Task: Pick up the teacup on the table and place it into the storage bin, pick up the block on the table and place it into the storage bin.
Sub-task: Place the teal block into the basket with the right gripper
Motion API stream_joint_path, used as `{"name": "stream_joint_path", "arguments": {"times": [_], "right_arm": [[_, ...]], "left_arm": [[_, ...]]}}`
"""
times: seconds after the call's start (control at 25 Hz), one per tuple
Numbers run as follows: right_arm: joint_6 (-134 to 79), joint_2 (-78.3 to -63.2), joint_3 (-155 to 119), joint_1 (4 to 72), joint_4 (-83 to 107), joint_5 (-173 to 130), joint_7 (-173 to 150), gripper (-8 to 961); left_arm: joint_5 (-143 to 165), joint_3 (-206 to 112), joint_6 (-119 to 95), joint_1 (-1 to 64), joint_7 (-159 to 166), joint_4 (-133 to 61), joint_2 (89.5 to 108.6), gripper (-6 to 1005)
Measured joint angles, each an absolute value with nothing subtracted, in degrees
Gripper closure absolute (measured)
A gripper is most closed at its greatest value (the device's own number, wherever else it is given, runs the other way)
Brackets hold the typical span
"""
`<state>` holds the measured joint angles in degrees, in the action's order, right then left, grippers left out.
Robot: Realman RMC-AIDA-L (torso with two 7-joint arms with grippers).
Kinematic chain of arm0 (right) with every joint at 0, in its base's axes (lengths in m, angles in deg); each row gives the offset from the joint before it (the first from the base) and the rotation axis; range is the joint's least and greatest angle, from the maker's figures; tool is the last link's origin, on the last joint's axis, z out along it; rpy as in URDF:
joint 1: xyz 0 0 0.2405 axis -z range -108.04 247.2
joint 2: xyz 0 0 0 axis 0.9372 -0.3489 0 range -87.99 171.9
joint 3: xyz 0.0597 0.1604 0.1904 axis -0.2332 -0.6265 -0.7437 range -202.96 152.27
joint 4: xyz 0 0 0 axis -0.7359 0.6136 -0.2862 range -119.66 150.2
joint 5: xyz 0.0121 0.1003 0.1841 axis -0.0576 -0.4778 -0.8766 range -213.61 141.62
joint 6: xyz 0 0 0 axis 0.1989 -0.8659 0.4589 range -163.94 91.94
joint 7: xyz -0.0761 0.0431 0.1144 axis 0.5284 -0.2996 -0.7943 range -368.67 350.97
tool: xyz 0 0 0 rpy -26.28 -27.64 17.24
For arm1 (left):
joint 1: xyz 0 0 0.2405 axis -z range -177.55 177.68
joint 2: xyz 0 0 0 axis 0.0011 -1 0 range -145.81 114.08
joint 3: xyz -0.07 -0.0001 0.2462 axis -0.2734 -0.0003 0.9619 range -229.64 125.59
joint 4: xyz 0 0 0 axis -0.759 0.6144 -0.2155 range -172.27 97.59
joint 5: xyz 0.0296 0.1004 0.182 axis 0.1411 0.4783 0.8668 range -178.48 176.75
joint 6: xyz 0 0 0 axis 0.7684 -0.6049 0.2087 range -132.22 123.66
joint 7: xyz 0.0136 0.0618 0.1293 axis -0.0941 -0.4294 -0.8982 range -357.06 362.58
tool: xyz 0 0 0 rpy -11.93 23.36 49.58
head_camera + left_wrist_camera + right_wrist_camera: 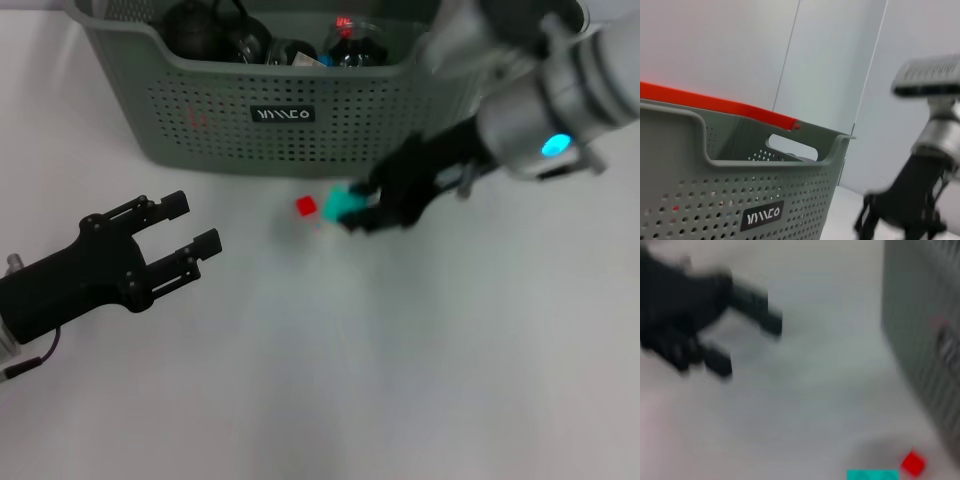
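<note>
My right tool (362, 212) closes on the teal block (346, 206) just above the white counter (400, 380), in front of the storage bin (280, 125), which stands along the counter's far edge. The block sits between my black fingers and looks gripped on two opposite flat faces. A smaller red block (306, 206) lies on the counter just beside it, apart from my fingers. My left tool (180, 232) hovers with its fingers spread wide and empty near the counter's left edge. Dark rounded items already fill the bin; I cannot tell whether the teacup is among them. I judge the teal block light, stiff and smooth-sided, best pinched squarely across its flat faces so that it cannot twist out.
</note>
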<state>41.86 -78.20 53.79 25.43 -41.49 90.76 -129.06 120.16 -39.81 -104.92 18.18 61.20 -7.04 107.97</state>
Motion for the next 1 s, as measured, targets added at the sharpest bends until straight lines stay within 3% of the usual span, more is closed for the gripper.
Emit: {"name": "stream_joint_path", "arguments": {"times": [0.28,0.48,0.72,1.0], "right_arm": [[55.6,-78.22,42.0,30.3,-63.7,85.9,-133.9,488],[54.1,-78.2,36.6,28.3,-68.6,83.1,-136.7,477],[38.4,-78.2,38.9,20.3,-54.2,88.3,-137.3,464],[18.9,-78.14,39.9,5.2,-25.7,97.5,-137.8,448]], "left_arm": [[120.1,-40.5,-104.9,18.0,61.3,-7.0,107.89,331],[120.1,-40.5,-105.0,18.3,61.3,-7.1,107.88,331],[120.1,-40.5,-105.0,18.5,61.3,-7.2,107.94,331],[120.1,-40.5,-105.5,18.5,61.4,-7.4,107.97,331]]}}
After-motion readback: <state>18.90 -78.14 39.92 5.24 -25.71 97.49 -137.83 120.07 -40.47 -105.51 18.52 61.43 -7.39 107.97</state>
